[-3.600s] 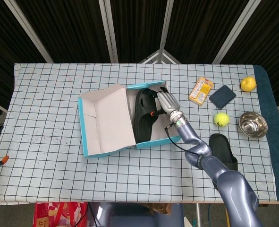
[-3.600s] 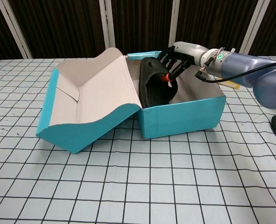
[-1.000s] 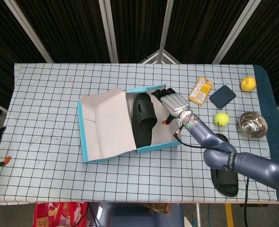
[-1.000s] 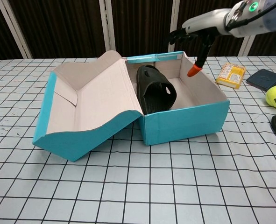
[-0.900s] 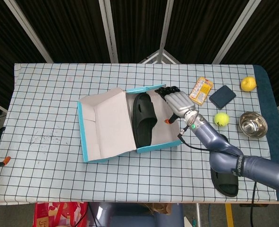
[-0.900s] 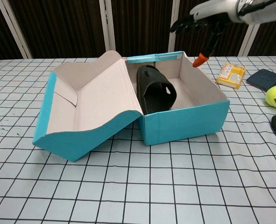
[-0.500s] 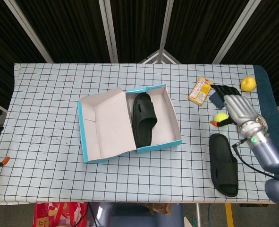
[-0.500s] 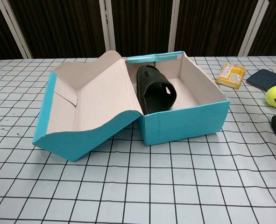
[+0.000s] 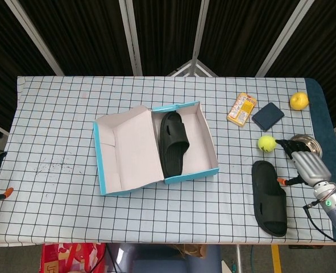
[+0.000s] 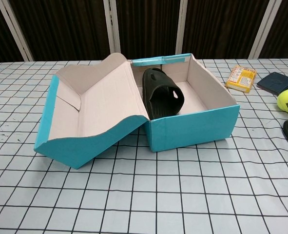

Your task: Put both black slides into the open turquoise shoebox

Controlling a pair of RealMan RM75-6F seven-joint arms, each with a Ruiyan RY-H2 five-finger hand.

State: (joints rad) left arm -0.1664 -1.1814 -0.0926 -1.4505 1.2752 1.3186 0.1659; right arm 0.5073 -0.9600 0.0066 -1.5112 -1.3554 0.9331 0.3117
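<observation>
One slide (image 9: 174, 144) leans against the box's (image 9: 210, 149) left side, leaving room beside it. The other slide (image 9: 269, 197) lies on the worktop (image 9: 54, 131), far right. My right robot hand (image 9: 305, 163) hovers just beside it, fingers loose, holding nothing, ready to grasp.

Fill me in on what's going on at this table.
A two-armed robot is packing black slides into the open turquoise shoebox. One slide already lies inside the box. The second slide sits on the checked tablecloth near the right edge. The right hand hovers beside that slide, holding nothing. The left hand is barely visible at the far left edge, so its state is unclear.
</observation>
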